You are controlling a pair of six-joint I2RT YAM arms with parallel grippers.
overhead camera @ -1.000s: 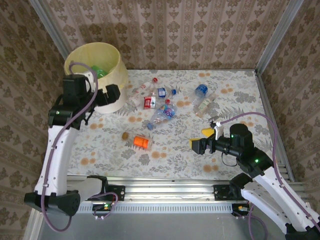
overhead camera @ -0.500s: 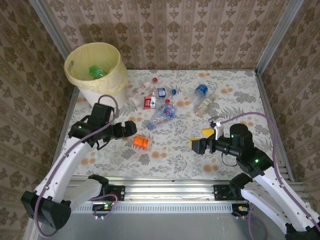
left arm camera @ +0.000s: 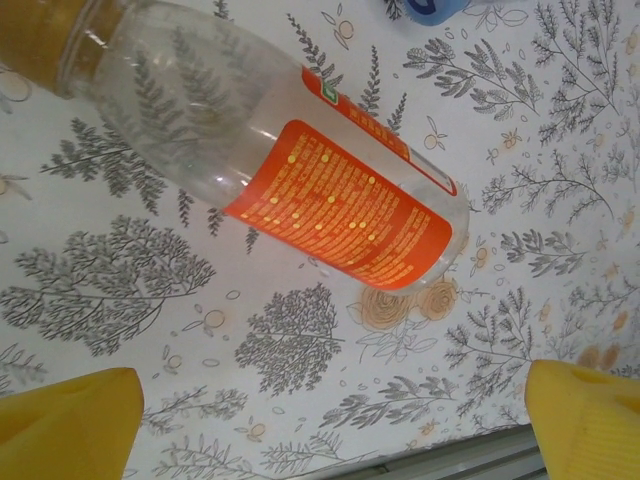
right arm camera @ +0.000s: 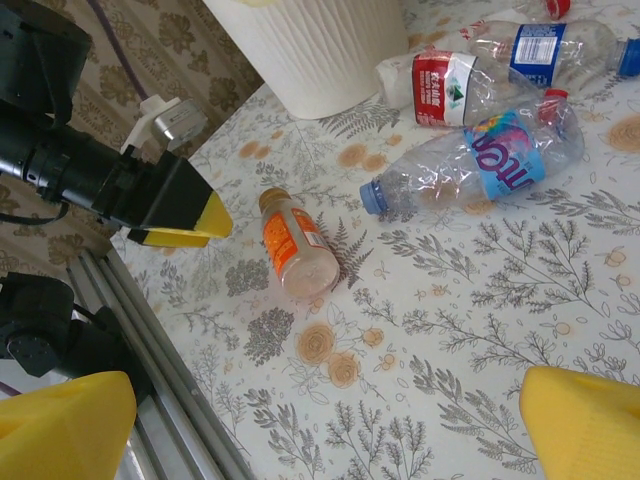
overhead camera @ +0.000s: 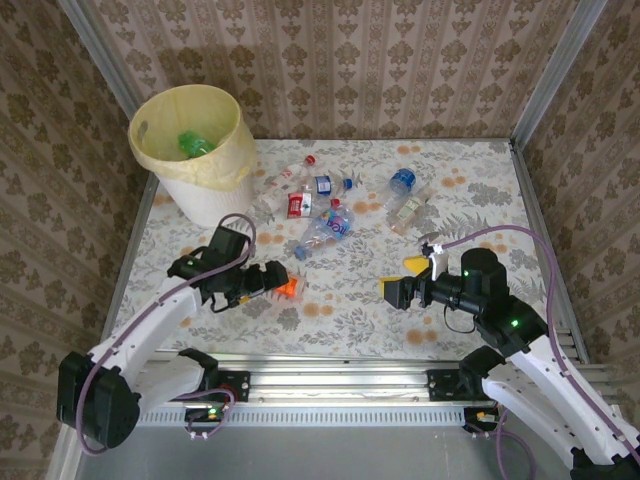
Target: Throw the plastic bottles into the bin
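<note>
Toward the near left of the tabletop (overhead camera: pixel 480 205): orange-labelled bottle (overhead camera: pixel 287 287), clear, lying on its side, the closest of the plastic bottles to either arm. Left pincer (overhead camera: pixel 272 282) just beside it on the left, jaws wide apart and empty, the bottle ahead of the yellow fingertips (left arm camera: pixel 70 425) and untouched.

Farther back, toward the middle: loose cluster of clear bottles (overhead camera: pixel 312 205) with red, blue and pink-and-blue labels, all lying flat. To its right, blue-capped pair (overhead camera: pixel 404 195), also flat.

Bin (overhead camera: pixel 225 190) upright at the far left corner, well apart from the orange-labelled bottle, with at least one green bottle (overhead camera: pixel 196 145) inside the pale yellow liner. Anything deeper hidden by the rim.

Right pincer (overhead camera: pixel 402 278) raised over the near right of the tabletop, jaws likewise apart, nothing between them.

Judged progress: early to middle, with at least one bottle binned and roughly seven left on the tabletop. Step in hand, by appearance: closing on the orange-labelled bottle, with lifting and carrying to the bin to come after.
</note>
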